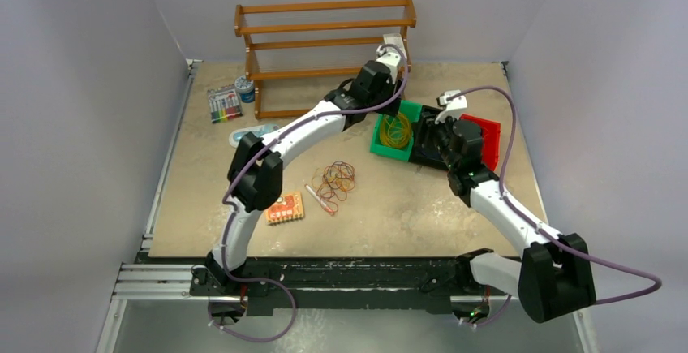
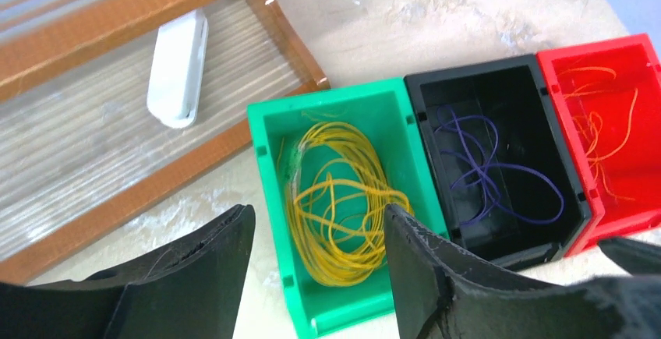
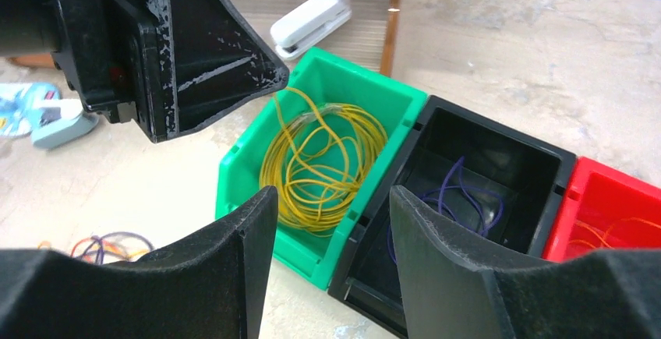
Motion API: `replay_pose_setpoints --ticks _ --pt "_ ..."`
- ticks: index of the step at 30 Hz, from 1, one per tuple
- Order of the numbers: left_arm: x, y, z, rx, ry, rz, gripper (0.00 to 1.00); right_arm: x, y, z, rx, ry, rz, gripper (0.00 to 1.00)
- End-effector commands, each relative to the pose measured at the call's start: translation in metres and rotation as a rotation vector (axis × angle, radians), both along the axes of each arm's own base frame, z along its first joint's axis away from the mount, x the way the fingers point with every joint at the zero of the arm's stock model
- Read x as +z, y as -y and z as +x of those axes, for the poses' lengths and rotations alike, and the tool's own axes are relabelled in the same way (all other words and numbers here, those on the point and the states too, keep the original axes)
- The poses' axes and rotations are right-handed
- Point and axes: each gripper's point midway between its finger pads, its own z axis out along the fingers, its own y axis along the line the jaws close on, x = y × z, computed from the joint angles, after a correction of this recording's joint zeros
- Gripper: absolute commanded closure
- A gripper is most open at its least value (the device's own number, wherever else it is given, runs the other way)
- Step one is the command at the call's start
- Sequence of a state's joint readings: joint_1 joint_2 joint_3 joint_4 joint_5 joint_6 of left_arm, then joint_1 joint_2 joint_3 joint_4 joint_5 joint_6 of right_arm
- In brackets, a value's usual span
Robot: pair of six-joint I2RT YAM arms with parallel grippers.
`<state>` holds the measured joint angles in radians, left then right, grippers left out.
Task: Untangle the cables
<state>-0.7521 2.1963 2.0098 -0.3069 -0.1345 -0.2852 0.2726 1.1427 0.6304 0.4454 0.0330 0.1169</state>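
Note:
A loose tangle of orange-red, yellow and dark blue cables [image 1: 338, 179] lies mid-table; its edge shows in the right wrist view [image 3: 109, 244]. A coil of yellow cables [image 2: 343, 206] [image 3: 319, 160] lies in the green bin [image 1: 381, 144]. Dark blue strands [image 2: 483, 167] lie in the black bin [image 2: 421, 113]. Orange strands [image 2: 600, 136] lie in the red bin [image 1: 489, 134]. My left gripper [image 2: 316, 210] hovers open and empty over the green bin. My right gripper [image 3: 333, 192] is open and empty above the seam between the green and black bins.
A wooden rack [image 1: 324, 36] stands at the back with a white stapler [image 2: 179, 66] on its lowest shelf. A pen [image 1: 319, 199], an orange packet [image 1: 285, 208], a marker pack [image 1: 224, 103] and a tin [image 1: 244, 89] lie to the left.

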Motion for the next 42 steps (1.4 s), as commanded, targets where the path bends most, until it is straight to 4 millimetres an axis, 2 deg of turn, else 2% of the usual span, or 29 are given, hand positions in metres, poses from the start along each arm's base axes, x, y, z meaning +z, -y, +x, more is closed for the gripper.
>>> replay_pose_setpoints --ticks 1,3,4,6,7,9,13,18,25,31,42 --pt "0.048 -0.027 -0.005 0.045 0.072 -0.052 0.39 0.025 -0.023 0.006 0.176 0.052 -0.081 0.43" --pt "0.055 -0.044 -0.009 0.079 0.075 -0.072 0.39 0.016 -0.035 0.005 0.278 0.002 -0.143 0.43" --pt "0.050 -0.056 -0.014 0.097 0.060 -0.072 0.39 0.010 -0.036 0.007 0.305 -0.027 -0.185 0.43" --pt "0.059 -0.078 -0.021 0.130 0.069 -0.096 0.39 0.001 -0.034 0.013 0.323 -0.084 -0.251 0.43" --pt "0.053 -0.091 -0.027 0.150 0.060 -0.083 0.39 -0.003 -0.030 0.019 0.308 -0.107 -0.284 0.43" --pt "0.053 -0.119 -0.037 0.195 0.066 -0.060 0.39 -0.009 -0.030 0.026 0.324 -0.144 -0.325 0.43" --pt "0.055 -0.172 -0.050 0.278 0.083 -0.011 0.39 -0.013 -0.034 0.037 0.380 -0.160 -0.399 0.43" --pt "0.069 -0.219 -0.063 0.344 0.121 0.029 0.39 -0.019 -0.041 0.043 0.451 -0.168 -0.500 0.44" --pt "0.071 -0.240 -0.071 0.379 0.147 0.109 0.38 -0.021 -0.047 0.039 0.523 -0.101 -0.615 0.45" --pt "0.063 -0.241 -0.074 0.374 0.131 0.113 0.38 -0.022 -0.054 0.036 0.620 -0.065 -0.713 0.46" --pt "0.050 -0.243 -0.071 0.380 0.106 0.117 0.38 -0.032 -0.056 0.038 0.703 -0.057 -0.816 0.48"
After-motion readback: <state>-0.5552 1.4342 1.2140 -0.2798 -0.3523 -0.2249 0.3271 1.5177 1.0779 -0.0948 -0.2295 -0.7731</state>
